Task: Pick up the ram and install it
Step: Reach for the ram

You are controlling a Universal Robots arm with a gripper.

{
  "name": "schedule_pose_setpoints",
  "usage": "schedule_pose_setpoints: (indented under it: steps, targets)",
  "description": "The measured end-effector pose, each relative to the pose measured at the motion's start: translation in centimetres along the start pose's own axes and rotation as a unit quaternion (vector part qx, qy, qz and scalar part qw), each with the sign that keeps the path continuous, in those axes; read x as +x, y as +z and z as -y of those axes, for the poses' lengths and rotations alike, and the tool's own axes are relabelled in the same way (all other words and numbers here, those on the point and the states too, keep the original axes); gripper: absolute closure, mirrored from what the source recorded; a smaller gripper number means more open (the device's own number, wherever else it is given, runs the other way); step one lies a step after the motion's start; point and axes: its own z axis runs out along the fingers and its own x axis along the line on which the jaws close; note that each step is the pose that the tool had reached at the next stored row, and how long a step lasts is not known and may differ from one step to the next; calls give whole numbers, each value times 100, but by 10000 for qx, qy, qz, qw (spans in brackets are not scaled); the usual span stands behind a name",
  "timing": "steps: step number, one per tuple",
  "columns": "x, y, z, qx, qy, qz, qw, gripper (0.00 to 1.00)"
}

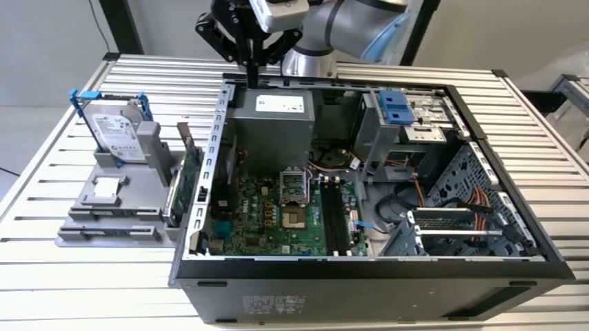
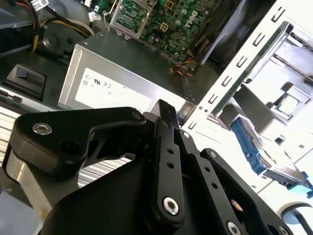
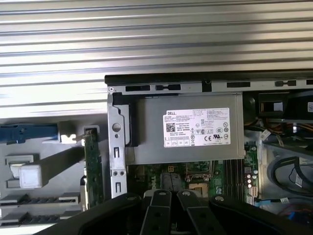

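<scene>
The ram (image 1: 172, 200) is a thin dark bluish-green stick standing on edge in the grey holder (image 1: 110, 207), at the exterior view's left of the case. It sits beside the larger green expansion card (image 1: 192, 176). My gripper (image 1: 250, 79) hangs above the back edge of the open computer case (image 1: 368, 276), over the grey power supply (image 1: 276, 114). Its fingers are shut together with nothing between them. The black memory slots (image 1: 332, 221) lie on the motherboard (image 1: 267, 221) inside the case. Both wrist views show the gripper (image 2: 164, 105) (image 3: 173, 193) above the power supply (image 3: 190, 129).
A silver hard drive in a blue frame (image 1: 115, 134) stands upright at the back of the holder. The case wall (image 1: 207, 172) rises between holder and motherboard. Drive bays (image 1: 414, 117) and cables (image 1: 432, 200) fill the case's other side. The slatted metal table (image 1: 83, 283) surrounds it.
</scene>
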Motion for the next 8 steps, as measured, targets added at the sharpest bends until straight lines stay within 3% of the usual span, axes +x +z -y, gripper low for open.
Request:
schedule_pose_setpoints:
  steps: [8]
  targets:
    - [123, -3, 9, 0, 0, -3, 10000, 100]
